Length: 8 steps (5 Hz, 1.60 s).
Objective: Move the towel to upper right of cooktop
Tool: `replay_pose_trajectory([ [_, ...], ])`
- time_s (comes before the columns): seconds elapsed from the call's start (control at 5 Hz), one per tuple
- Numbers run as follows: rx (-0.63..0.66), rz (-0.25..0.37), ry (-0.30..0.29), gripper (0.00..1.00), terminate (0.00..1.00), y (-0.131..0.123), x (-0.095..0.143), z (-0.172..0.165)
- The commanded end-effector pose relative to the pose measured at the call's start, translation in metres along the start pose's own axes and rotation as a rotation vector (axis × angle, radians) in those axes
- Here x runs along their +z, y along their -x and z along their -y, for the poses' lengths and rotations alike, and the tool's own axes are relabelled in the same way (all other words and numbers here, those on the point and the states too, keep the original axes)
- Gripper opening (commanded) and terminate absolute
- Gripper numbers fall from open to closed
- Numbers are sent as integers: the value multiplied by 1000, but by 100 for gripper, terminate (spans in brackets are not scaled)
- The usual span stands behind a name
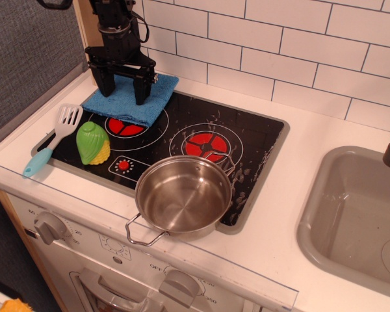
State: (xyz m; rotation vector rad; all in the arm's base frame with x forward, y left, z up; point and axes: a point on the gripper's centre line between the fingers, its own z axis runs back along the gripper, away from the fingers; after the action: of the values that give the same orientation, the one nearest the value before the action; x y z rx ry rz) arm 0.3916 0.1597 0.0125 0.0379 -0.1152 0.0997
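Note:
The blue towel point(127, 104) lies folded at the upper left corner of the black cooktop point(182, 140), partly over the left red burner. My black gripper point(124, 90) stands upright over the towel, open, with one finger on each side of the towel's middle. The fingertips point(142, 97) reach down to the cloth; I cannot tell whether they press on it. The cooktop's upper right corner point(273, 127) has nothing on it.
A steel pot point(182, 195) sits on the cooktop's front right. A green and yellow toy corn point(93, 143) and a spatula point(52, 140) with a blue handle lie at the left. A grey sink point(357, 214) is at the right. A white tiled wall runs behind.

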Motion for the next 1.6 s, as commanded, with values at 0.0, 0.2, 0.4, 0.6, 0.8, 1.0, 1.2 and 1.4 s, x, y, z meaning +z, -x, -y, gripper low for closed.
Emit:
replay_pose_trajectory([
  [0.0, -92, -21, 42, 100, 0, 13, 0, 50],
  [0.2, -180, -13, 77, 100, 0, 15, 10, 99],
  [0.4, -239, -5, 87, 100, 0, 16, 20, 149],
  [0.6, -242, -32, 61, 100, 0, 15, 22, 193],
  [0.8, -205, -66, 49, 100, 0, 16, 23, 227],
  [1.0, -131, -75, 35, 100, 0, 15, 27, 225],
  [1.2, -125, -49, -16, 100, 0, 9, 50, 217],
  [1.4, -125, -3, -37, 100, 0, 8, 85, 213],
])
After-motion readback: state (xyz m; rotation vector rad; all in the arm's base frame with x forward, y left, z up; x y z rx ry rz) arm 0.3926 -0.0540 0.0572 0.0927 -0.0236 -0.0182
